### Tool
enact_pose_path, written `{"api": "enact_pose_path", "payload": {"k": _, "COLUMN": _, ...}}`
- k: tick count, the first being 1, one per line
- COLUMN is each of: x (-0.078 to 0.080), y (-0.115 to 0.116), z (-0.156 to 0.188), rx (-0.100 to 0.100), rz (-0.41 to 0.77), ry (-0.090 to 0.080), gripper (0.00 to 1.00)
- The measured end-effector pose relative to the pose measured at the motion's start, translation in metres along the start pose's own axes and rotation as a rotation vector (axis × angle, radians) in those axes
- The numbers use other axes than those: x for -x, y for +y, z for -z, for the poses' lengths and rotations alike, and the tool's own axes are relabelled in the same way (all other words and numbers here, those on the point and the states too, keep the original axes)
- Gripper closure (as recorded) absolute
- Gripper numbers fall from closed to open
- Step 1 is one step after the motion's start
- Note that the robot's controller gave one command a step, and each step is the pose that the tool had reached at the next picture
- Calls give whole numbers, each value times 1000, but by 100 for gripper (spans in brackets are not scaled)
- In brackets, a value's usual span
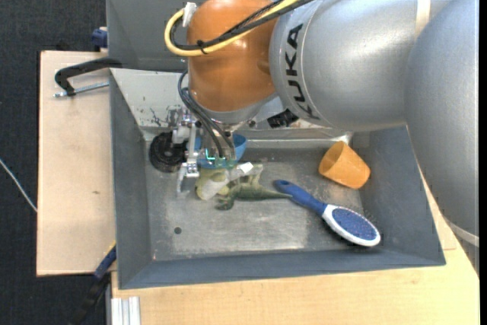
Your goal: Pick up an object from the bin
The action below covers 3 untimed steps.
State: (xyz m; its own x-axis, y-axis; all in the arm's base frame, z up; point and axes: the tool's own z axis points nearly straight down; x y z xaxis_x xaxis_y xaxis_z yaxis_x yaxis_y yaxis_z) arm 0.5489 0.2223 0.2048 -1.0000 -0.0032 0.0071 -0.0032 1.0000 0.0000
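Nearest the camera, the grey bin (266, 262) is showing a bare stretch of floor along its front wall, and just beyond that a blue-handled brush (335, 215) with a white oval head is lying flat towards the right, its handle pointing up and left. Past the handle's tip, a pale green and yellowish toy figure (242, 190) is sprawling in the middle of the floor, and the gripper (199, 167) is hanging low over that figure's left end, seemingly touching or nearly touching it. Whether the gripper is open or closed, I cannot tell, and nothing is plainly showing in its hold. Level with it, an orange cup (345, 166) is lying tipped on its side well to the right, while a black round knob-like thing (162, 152) is sitting just beside the gripper on the left. A small blue object (238, 142) is peeking out behind the gripper. Farther back, the orange wrist cover (224, 57) and the silver arm (365, 49) are looming over the rear wall. As a judgement, the approach is looking done; the figure is lying on the floor, so the grasp and the lift are remaining.
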Motion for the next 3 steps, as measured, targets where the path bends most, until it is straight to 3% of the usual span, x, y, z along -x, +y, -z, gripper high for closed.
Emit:
{"api": "enact_pose_path", "payload": {"k": 1, "x": 12, "y": -2, "z": -111, "rx": 6, "rz": 265, "ry": -23, "gripper": 0}}
{"api": "enact_pose_path", "payload": {"k": 2, "x": 26, "y": -48, "z": -99, "rx": -2, "rz": 556, "ry": -17, "gripper": 0}}
{"api": "enact_pose_path", "payload": {"k": 3, "x": 25, "y": -46, "z": -100, "rx": 1, "rz": 556, "ry": -13, "gripper": 100}}
